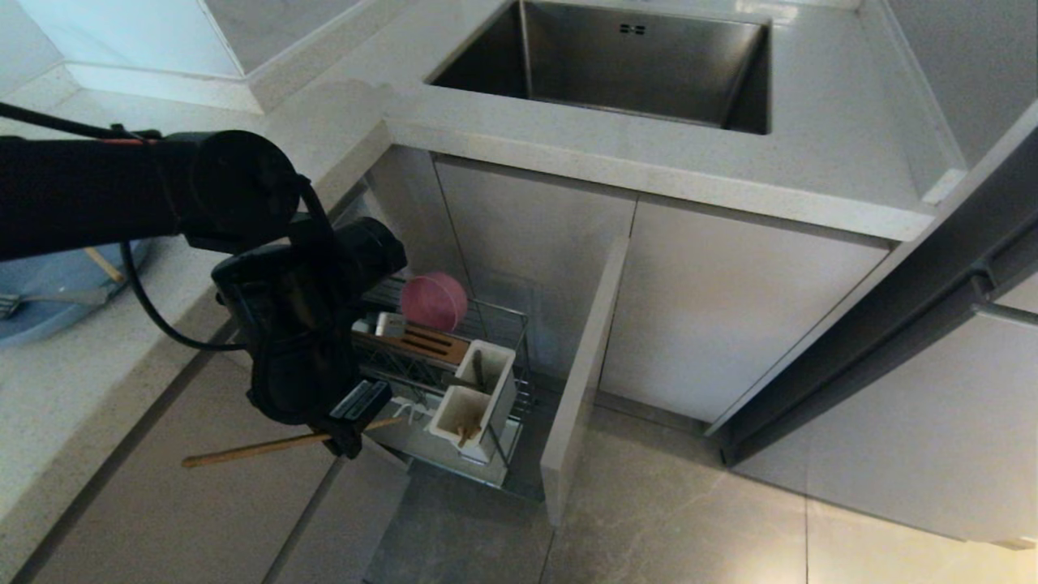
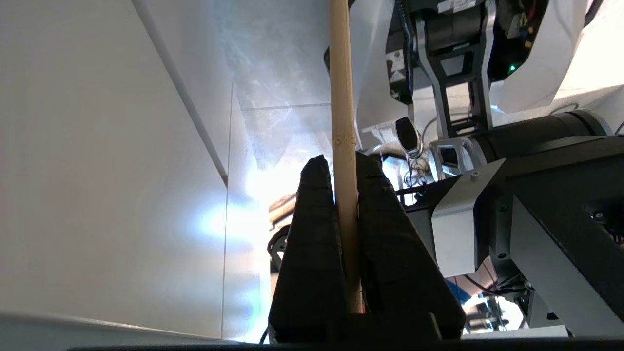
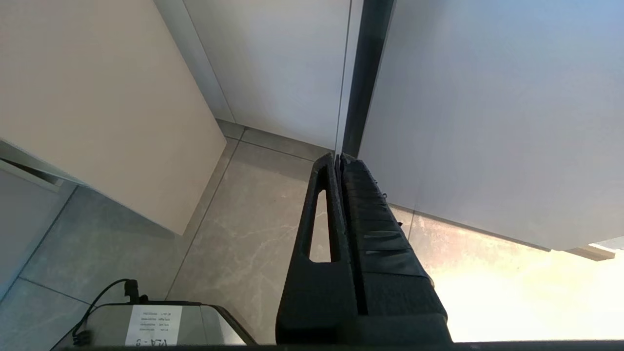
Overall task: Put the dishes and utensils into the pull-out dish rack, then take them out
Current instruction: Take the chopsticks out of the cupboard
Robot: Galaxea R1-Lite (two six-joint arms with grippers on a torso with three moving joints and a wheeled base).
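Observation:
My left gripper (image 1: 350, 426) hangs just left of the pull-out dish rack (image 1: 511, 324) and is shut on one light wooden chopstick (image 1: 259, 448). The stick lies nearly level, its long end toward the left cabinets. In the left wrist view the chopstick (image 2: 342, 97) runs straight up between the black fingers (image 2: 312, 234). Another chopstick (image 1: 466, 434) stands in the near compartment of the white utensil box (image 1: 478, 397). A pink bowl (image 1: 434, 300) sits at the rack's back. On the left counter lies the blue plate (image 1: 49, 296) with a fork (image 1: 16, 304). My right gripper (image 3: 338, 157) is shut and empty above the floor.
The rack's beige panel front (image 1: 580, 365) juts out over the floor to the right of the basket. A brown slotted wooden strip (image 1: 422, 341) crosses the rack. The steel sink (image 1: 624, 65) is set into the counter above. Cabinet doors flank the rack on both sides.

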